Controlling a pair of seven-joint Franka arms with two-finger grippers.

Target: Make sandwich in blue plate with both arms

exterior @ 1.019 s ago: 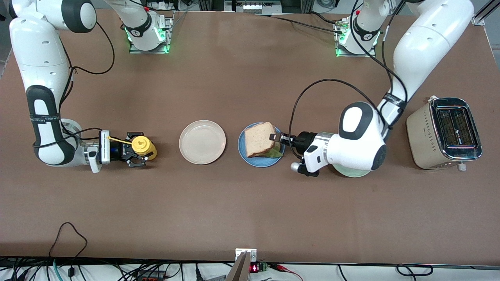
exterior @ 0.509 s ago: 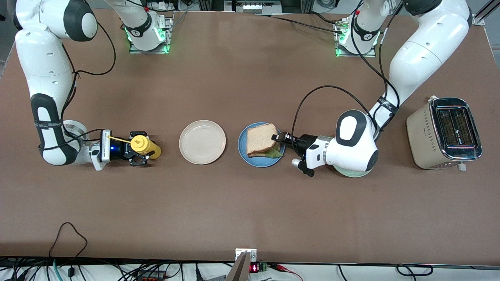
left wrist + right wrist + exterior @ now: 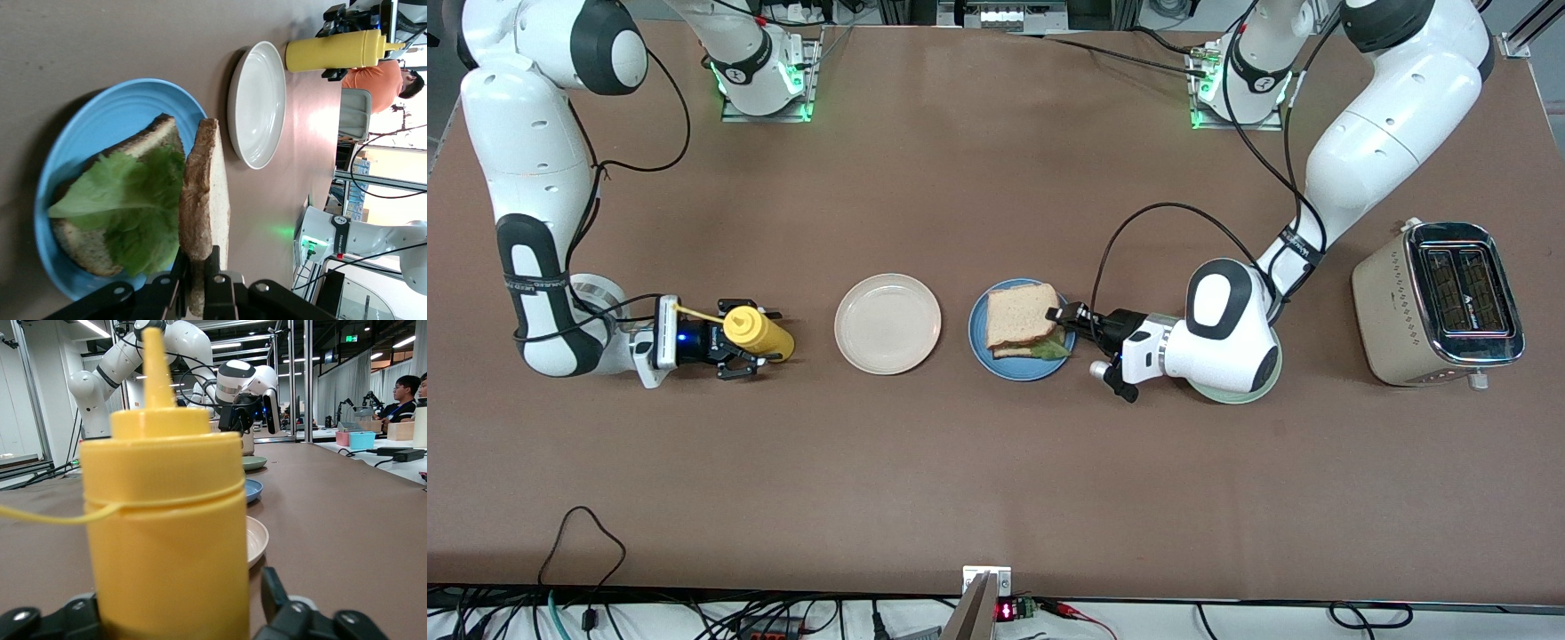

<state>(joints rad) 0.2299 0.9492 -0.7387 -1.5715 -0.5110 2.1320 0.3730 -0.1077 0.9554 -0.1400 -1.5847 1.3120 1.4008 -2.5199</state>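
Top bread slice point(image 3: 207, 193) tilts above lettuce point(image 3: 127, 207) on blue plate point(image 3: 100, 120).

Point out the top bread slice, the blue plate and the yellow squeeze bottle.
top bread slice point(image 3: 1017, 315): front view, middle of its upper face.
blue plate point(image 3: 100, 127): left wrist view, bare inner surface beside the lettuce.
yellow squeeze bottle point(image 3: 167, 540): right wrist view, middle of its body.

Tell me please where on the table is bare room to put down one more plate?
Bare brown table lies nearer the front camera than the row of plates, and between that row and the arm bases. The row is crowded: mustard bottle, cream plate, blue plate, mint plate, toaster.
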